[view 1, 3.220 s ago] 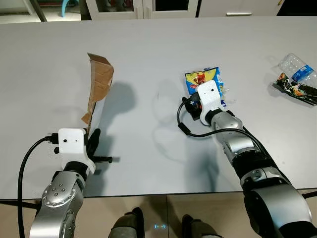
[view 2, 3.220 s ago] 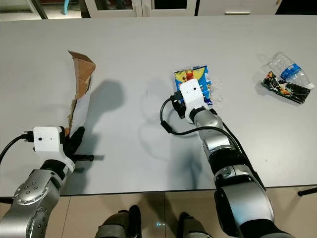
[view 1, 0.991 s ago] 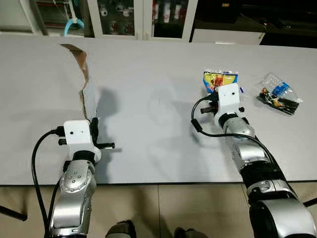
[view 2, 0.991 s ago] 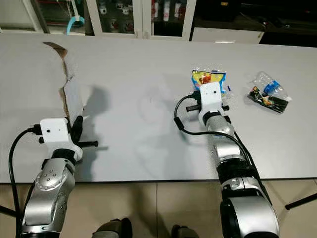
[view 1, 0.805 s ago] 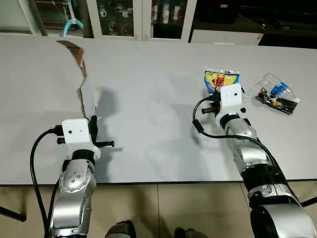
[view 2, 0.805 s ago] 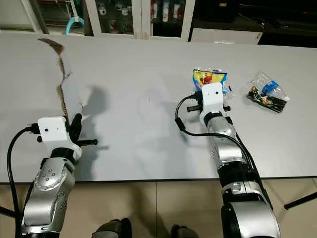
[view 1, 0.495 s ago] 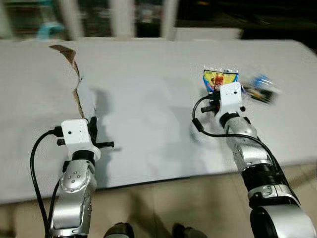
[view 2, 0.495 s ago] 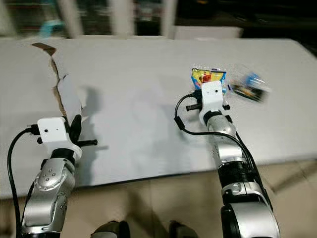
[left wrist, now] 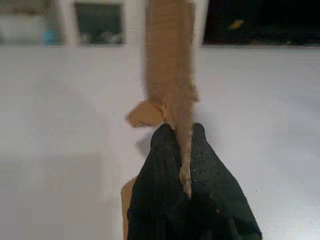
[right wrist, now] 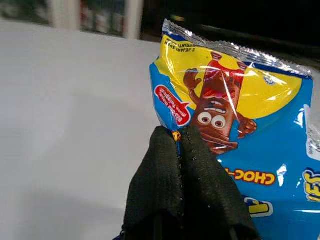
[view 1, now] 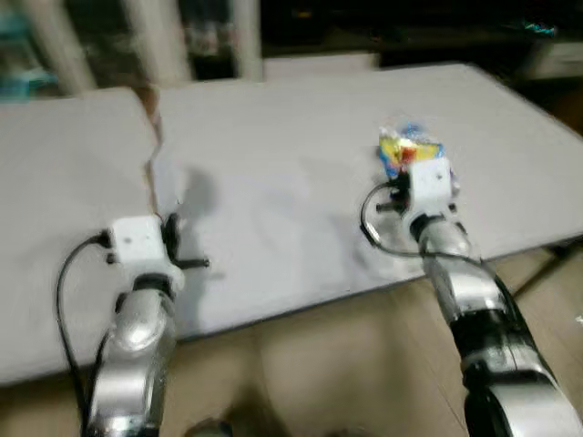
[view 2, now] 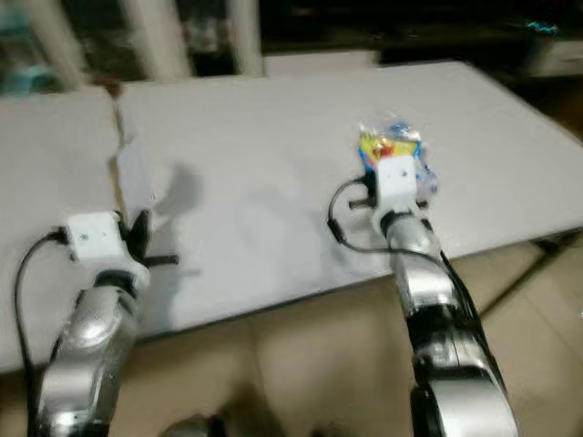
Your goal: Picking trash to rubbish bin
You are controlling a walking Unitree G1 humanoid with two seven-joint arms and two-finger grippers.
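Cardboard first: the torn brown cardboard strip (left wrist: 170, 75) stands upright, pinched at its lower edge between the black fingers of the left gripper (left wrist: 182, 182), which are pressed together on it above the big grey table (view 1: 291, 173). Over on the other side, the right gripper (right wrist: 180, 145) has its fingers clamped on the left edge of a crinkly blue and yellow snack packet (right wrist: 240, 125) with a brown cartoon character on it, held up just past the fingertips. Both head views are pretty smeared, so the packet (view 2: 390, 146) is just a colourful blob there, and the cabinets behind the table are mush. Packet's lower right corner is cut off in the wrist view.
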